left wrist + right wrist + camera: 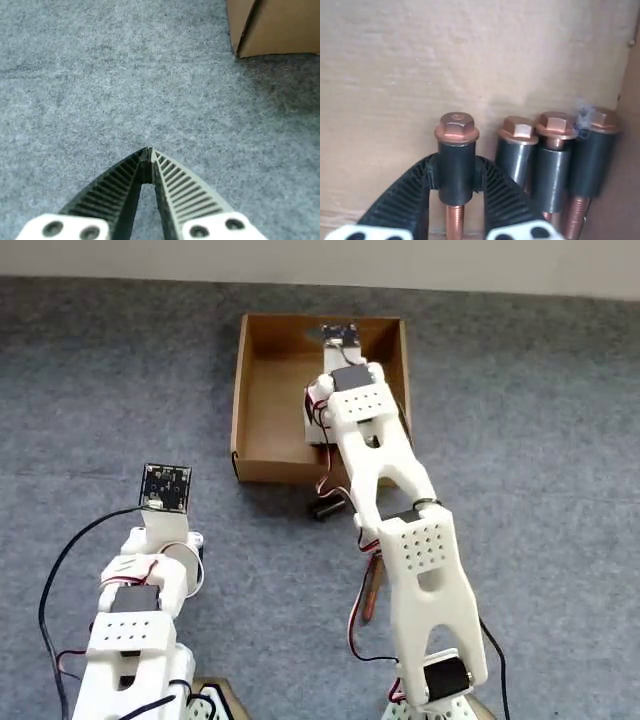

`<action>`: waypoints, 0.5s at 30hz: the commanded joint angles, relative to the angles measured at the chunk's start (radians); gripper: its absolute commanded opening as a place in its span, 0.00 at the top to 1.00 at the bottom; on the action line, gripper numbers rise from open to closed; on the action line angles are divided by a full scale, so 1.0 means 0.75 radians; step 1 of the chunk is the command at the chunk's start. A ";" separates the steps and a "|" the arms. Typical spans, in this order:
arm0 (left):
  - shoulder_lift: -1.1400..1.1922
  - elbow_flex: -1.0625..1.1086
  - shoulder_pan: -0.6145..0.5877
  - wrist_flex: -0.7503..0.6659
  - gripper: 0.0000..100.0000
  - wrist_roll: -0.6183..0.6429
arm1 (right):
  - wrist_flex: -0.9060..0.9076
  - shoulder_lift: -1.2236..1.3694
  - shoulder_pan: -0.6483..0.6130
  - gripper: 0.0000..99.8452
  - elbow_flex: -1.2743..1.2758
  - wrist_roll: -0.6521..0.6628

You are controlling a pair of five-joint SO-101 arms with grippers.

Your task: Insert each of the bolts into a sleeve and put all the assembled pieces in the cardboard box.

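Right wrist view: the right gripper (456,170) is clamped on a sleeved bolt (456,131) inside the cardboard box (410,60) near the worktop's far edge, just beside three assembled pieces (552,165). Best lower it flat, then release gently. Left gripper (149,153) rests closed.

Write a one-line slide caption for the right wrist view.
Right gripper holds a sleeved bolt inside the cardboard box, beside three assembled pieces.

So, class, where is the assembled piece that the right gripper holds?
In the right wrist view, the assembled piece is clamped in the right gripper inside the cardboard box, beside three other assembled pieces near the box's wall.
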 commanded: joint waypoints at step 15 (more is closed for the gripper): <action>-0.011 -0.005 0.021 -0.025 0.99 -0.012 | 0.249 -0.204 0.034 0.95 -0.345 -0.006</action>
